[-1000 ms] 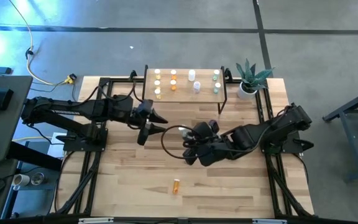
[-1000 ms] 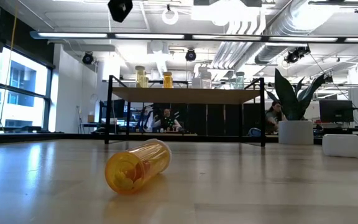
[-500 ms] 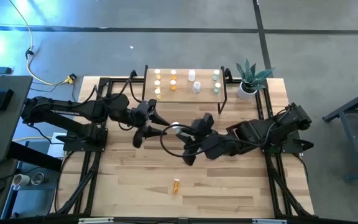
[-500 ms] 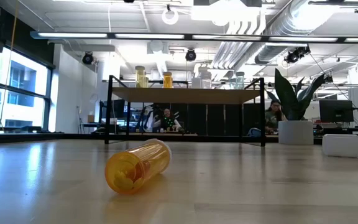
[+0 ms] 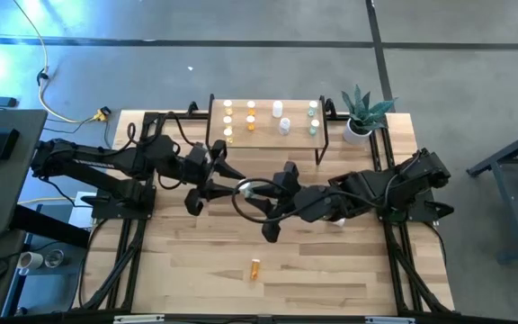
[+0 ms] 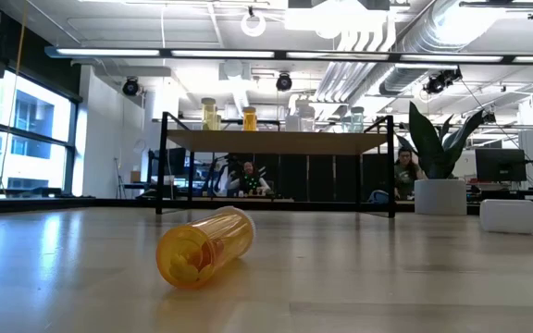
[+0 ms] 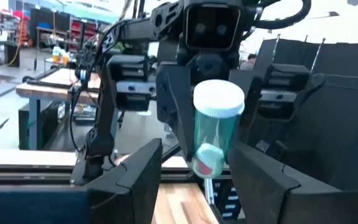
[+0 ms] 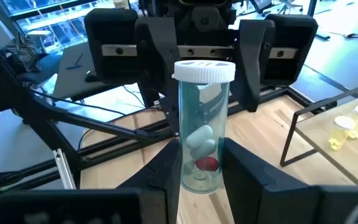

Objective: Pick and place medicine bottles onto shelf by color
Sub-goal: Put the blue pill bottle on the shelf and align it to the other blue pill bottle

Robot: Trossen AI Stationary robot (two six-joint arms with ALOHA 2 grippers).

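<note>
My right gripper (image 5: 261, 191) is shut on a clear greenish bottle (image 8: 199, 124) with a white cap, over the middle of the table. My left gripper (image 5: 212, 178) is open and faces it from the left. In the left wrist view its fingers stand wide on either side of the bottle (image 7: 215, 130) without touching it. An orange bottle (image 5: 254, 268) lies on its side near the front edge and also shows in the low view (image 6: 204, 246). The shelf (image 5: 268, 135) at the back carries several yellow, orange, white and greenish bottles, standing upright. My right gripper pinches the bottle's lower body (image 8: 197, 177) between its two fingers (image 8: 241, 177). The fingers come about level from the table's right side. The bottle stands upright in the hold with its cap (image 8: 204, 70) up, lifted clear of the table.
A potted plant (image 5: 360, 112) stands at the back right beside the shelf. The black frame rails (image 5: 133, 234) run along both sides of the table. In the low view people sit in the room beyond the shelf (image 6: 276, 141).
My right gripper has lifted the greenish bottle higher over the table's middle, close to my left gripper. The bottle has stayed upright.
</note>
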